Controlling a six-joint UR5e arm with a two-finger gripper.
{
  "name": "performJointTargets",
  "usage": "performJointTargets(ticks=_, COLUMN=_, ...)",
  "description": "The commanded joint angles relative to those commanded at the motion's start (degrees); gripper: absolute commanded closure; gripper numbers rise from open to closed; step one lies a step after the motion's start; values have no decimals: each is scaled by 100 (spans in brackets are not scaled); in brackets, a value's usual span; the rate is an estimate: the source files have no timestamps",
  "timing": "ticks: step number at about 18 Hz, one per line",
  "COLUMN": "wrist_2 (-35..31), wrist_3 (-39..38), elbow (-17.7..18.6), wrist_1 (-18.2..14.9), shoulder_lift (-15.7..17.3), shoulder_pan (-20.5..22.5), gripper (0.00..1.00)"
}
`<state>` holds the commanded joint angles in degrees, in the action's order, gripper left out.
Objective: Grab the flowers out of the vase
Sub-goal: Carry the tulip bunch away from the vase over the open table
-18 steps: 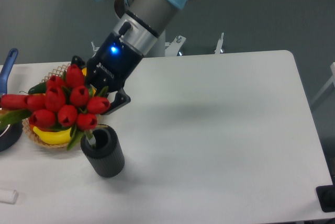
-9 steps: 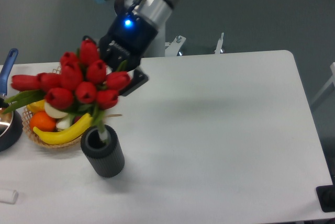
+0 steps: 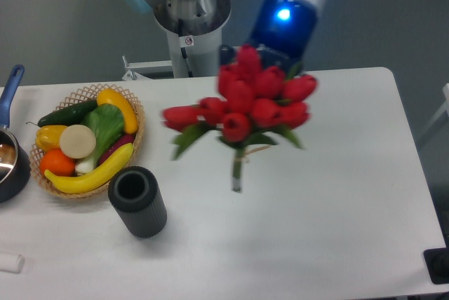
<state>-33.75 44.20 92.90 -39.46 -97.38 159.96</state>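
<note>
The flowers (image 3: 245, 104), red tulip buds with green leaves and pale stems, hang in the air above the middle of the table, their stem ends (image 3: 237, 177) pointing down at the tabletop. My gripper (image 3: 261, 63) reaches in from the back, its blue-lit body behind the buds; it is shut on the bunch and the fingers are mostly hidden by the blooms. The vase (image 3: 137, 200), a dark ribbed cylinder, stands upright to the lower left with nothing in its round mouth, well apart from the flowers.
A wicker basket (image 3: 133, 114) of toy fruit and vegetables sits left of the vase. A dark pot (image 3: 12, 172) with a blue handle (image 3: 10, 84) is at the left edge. A small white object (image 3: 10, 263) lies front left. The robot base (image 3: 186, 23) stands at the back.
The bunch has come fully out of the vase. My gripper carried it up and to the right, from above the basket to over the table's middle.
</note>
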Motion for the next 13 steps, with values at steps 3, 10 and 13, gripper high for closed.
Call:
performJointTargets(ticks=3, wrist_2=0, wrist_3=88, elbow=0, wrist_1=0, shoulder_lift=-88, shoulder_pan=114, gripper=55)
performJointTargets(ticks=10, wrist_2=0, wrist_3=247, elbow=307, wrist_1=0, shoulder_lift=-97, shoulder_pan=264, gripper=55)
performJointTargets(ticks=13, wrist_2=9, wrist_3=378, elbow=448, wrist_1=0, shoulder_lift=-27, shoulder_pan=369, gripper=55)
